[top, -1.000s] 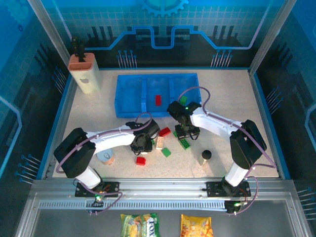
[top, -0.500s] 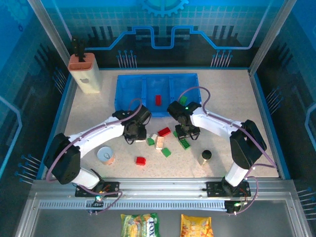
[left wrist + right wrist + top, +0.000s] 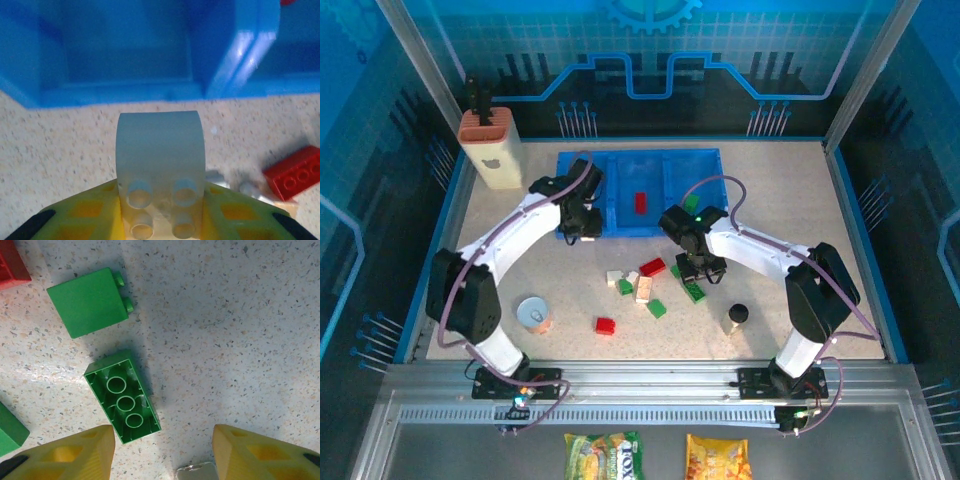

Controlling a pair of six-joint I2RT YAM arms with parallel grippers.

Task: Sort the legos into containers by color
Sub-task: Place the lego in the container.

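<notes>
Right wrist view. Pale speckled worktop (image 3: 235, 315). Long green lego (image 3: 122, 396), upside down, hollow underside with three round tubes showing, lying diagonally left of centre. Square green lego (image 3: 89, 302) up and left of it, near but apart, smooth face up, two studs poking from its right edge. Corner of a red lego (image 3: 10, 265) at the top left edge. Corner of a third green lego (image 3: 9, 432) at the left edge. End effector (image 3: 162, 437) at the bottom, two yellow fingers (image 3: 65, 452) spread wide, long green lego's near end just beside the one at lower left. Bit of grey metal (image 3: 197, 472) low between them.
</notes>
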